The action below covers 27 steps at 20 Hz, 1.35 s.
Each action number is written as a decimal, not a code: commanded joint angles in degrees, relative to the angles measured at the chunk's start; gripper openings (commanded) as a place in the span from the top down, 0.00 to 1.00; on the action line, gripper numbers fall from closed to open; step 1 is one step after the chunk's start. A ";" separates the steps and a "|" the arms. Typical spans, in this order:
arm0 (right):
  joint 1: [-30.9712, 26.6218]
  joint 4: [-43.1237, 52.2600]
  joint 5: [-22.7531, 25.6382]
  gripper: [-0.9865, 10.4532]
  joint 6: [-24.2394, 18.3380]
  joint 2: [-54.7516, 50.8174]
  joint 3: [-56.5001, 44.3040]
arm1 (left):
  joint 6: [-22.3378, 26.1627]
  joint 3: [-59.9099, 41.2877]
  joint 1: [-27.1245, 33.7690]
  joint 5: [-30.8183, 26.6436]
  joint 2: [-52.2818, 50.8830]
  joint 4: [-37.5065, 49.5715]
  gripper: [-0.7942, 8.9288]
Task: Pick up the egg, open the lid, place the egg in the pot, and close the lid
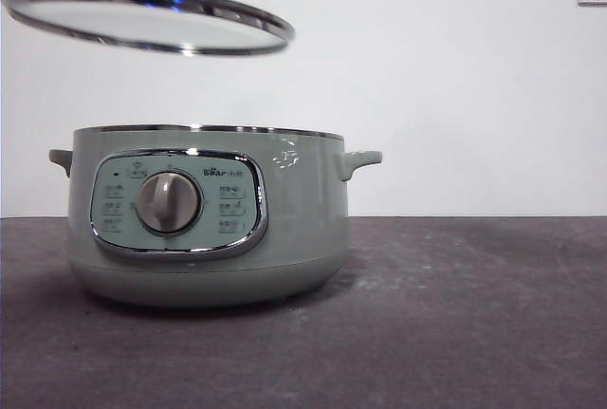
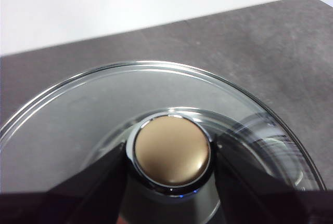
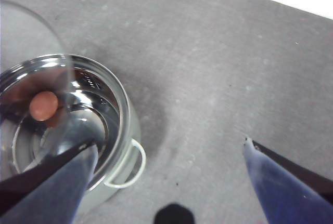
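Item: the lid (image 1: pixel 147 18). It was held aloft above and off to one side of the pot (image 1: pixel 204 229), tilted slightly, clear of the rim. The left gripper (image 2: pixel 171 154) was closed on the lid's knob (image 2: pixel 172 150), one black jaw pressed to each side, as seen in the left wrist view. The lid, being glass within a steel rim, was judged rigid, moderately heavy and breakable; the knob was judged the only sound place to take hold, the glass and polished rim being slippery. A level, centred lowering was judged necessary for the rim to seat.

Item: the egg (image 3: pixel 43 105). It was recorded lying inside the pot, on the shiny steel floor of the inner bowl, in the right wrist view, partly behind the edge of the raised lid. It was judged light, smooth and fragile; no further handling appeared to be needed.

Item: the pot. It stood upright on the dark table (image 1: pixel 474 314), uncovered, control panel and dial facing the front camera. Nothing but the egg was made out inside; reflections hid part of the bowl.

Item: the right gripper (image 3: pixel 166 156). It was held above the table beside the pot, jaws spread wide apart, nothing between them.

Remaining step, as judged: closing the lid.
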 commanded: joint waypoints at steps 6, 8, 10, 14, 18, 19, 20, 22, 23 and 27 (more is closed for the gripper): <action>-1.88 -2.01 0.17 0.50 0.57 -0.28 -0.24 | -2.08 0.59 -2.97 0.59 9.27 7.06 0.93; -1.90 -2.03 0.17 0.50 0.55 -0.28 -0.24 | -2.12 0.59 -3.45 0.48 10.69 7.89 0.93; -1.99 -2.05 0.15 0.50 0.52 -0.28 -0.24 | -2.10 0.59 -3.65 -0.81 11.96 7.85 0.93; -2.27 -2.08 0.15 0.50 0.52 -0.28 -0.24 | -2.10 0.57 -3.61 -2.05 14.12 7.13 0.93; -2.27 -2.05 0.15 0.50 0.52 -0.28 -0.24 | -3.08 0.57 -3.78 -0.94 14.43 5.70 0.93; -2.27 -2.03 0.15 0.50 0.52 -0.28 -0.24 | -3.67 0.57 -3.89 -0.04 14.43 4.61 0.93; -2.27 -2.01 0.15 0.50 0.52 -0.28 -0.24 | -3.67 0.57 -4.04 -0.15 14.43 3.43 0.93; -2.27 -1.95 0.15 0.50 0.52 -0.28 -0.24 | -3.58 0.57 -4.04 -0.48 14.64 1.29 0.93; -2.27 -1.92 0.15 0.50 0.52 -0.28 -0.24 | -3.54 0.57 -4.04 -0.50 14.80 0.26 0.93; -2.27 -2.01 0.15 0.50 0.55 -0.28 -0.24 | -3.19 0.57 -4.04 -0.52 15.04 -3.28 0.83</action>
